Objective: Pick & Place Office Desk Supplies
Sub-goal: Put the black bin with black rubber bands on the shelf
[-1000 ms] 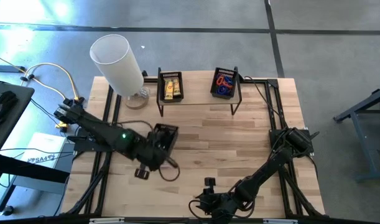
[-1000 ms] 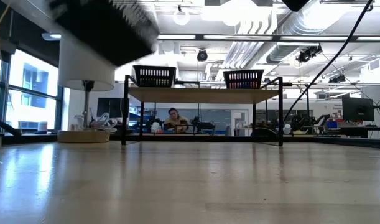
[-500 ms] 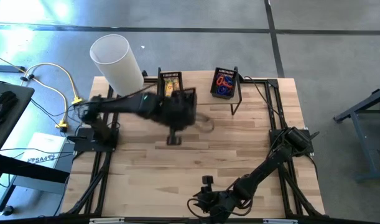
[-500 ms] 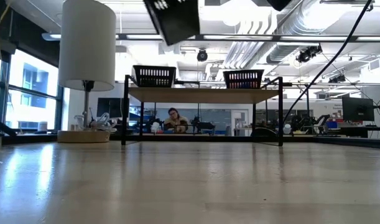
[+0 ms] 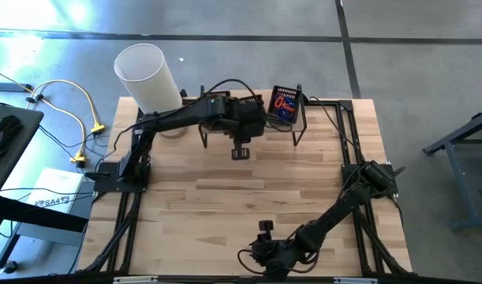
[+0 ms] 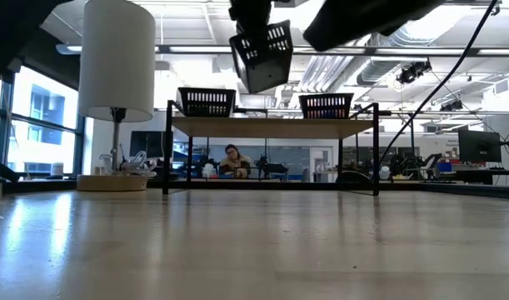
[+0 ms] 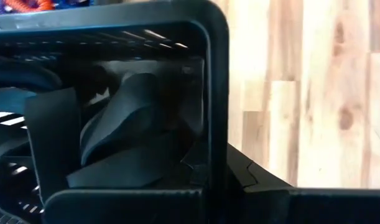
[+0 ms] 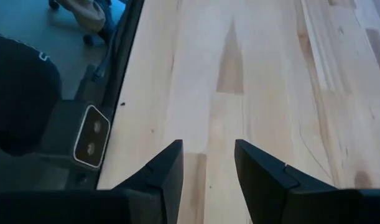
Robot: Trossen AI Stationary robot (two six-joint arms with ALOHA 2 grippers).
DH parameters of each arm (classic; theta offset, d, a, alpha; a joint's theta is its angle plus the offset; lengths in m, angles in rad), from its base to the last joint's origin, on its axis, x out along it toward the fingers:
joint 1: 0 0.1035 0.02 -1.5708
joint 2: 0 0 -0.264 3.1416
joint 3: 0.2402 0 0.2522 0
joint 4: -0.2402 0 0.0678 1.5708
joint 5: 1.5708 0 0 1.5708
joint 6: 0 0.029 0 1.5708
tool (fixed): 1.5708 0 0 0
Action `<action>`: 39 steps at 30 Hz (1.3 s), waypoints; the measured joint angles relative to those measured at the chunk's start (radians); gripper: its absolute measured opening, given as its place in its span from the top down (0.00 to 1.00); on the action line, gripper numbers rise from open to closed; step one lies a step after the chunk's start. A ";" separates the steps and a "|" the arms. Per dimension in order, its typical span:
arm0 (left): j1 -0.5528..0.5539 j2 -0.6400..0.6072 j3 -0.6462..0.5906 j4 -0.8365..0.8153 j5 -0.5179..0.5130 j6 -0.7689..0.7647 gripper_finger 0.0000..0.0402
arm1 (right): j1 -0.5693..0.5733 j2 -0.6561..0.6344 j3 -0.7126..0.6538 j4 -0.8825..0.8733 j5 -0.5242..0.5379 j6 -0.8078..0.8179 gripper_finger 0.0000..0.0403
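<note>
Left gripper (image 5: 242, 126) clamped on small black mesh basket (image 6: 265, 55), carrying it high above raised wooden shelf (image 6: 271, 127), between two baskets parked there; dark clip-like pieces (image 7: 124, 134) ride inside carried basket. Black mesh basket of red and blue loop bands (image 5: 285, 105) already on shelf; second shelf basket (image 6: 206, 101) beside it. Judgement: late stage, third basket not yet set down. Right gripper (image 8: 208, 165) idle, fingers apart, empty, low at table's near edge. Tall white cylinder (image 5: 148, 79) off left, clear of path
</note>
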 joint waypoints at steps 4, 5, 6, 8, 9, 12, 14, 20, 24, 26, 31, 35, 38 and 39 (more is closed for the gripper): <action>0.022 0.000 0.000 0.008 0.000 0.010 1.00 | 0.002 0.000 0.000 -0.030 -0.005 0.027 0.67; 0.024 0.000 0.000 0.014 0.000 0.012 1.00 | 0.004 0.000 0.000 -0.030 -0.007 0.031 0.67; 0.026 0.000 0.000 0.016 0.000 0.012 1.00 | 0.006 0.000 0.000 -0.031 -0.011 0.032 0.67; 0.031 0.000 0.000 0.019 0.000 0.011 1.00 | 0.012 0.000 0.000 -0.032 -0.013 0.033 0.67; 0.034 0.000 0.000 0.024 0.000 0.011 1.00 | 0.014 0.000 0.000 -0.032 -0.012 0.034 0.67; 0.036 0.007 0.000 0.042 -0.001 0.007 1.00 | 0.020 0.000 0.000 -0.032 -0.002 0.039 0.67; 0.039 0.017 0.000 0.047 -0.001 -0.004 1.00 | 0.025 0.000 0.000 -0.032 0.004 0.042 0.67; 0.041 0.069 -0.002 0.027 -0.096 0.004 1.00 | 0.027 0.000 0.000 -0.031 -0.001 0.050 0.67; 0.046 0.069 -0.002 0.025 -0.105 0.028 1.00 | 0.035 0.000 0.000 -0.034 0.006 0.050 0.67; 0.053 0.069 -0.002 0.025 -0.080 0.045 1.00 | 0.037 0.000 0.000 -0.043 0.007 0.053 0.67; 0.078 0.070 -0.003 0.026 -0.066 0.076 1.00 | 0.036 0.000 0.000 -0.050 0.007 0.053 0.67; 0.104 0.070 -0.007 0.051 -0.045 0.079 1.00 | 0.036 0.000 0.000 -0.065 0.007 0.061 0.67; 0.123 0.070 -0.010 0.049 -0.003 0.063 1.00 | 0.037 0.000 0.000 -0.069 0.007 0.061 0.67; 0.127 0.073 -0.010 0.051 0.007 0.056 1.00 | 0.037 0.000 0.000 -0.069 0.007 0.061 0.67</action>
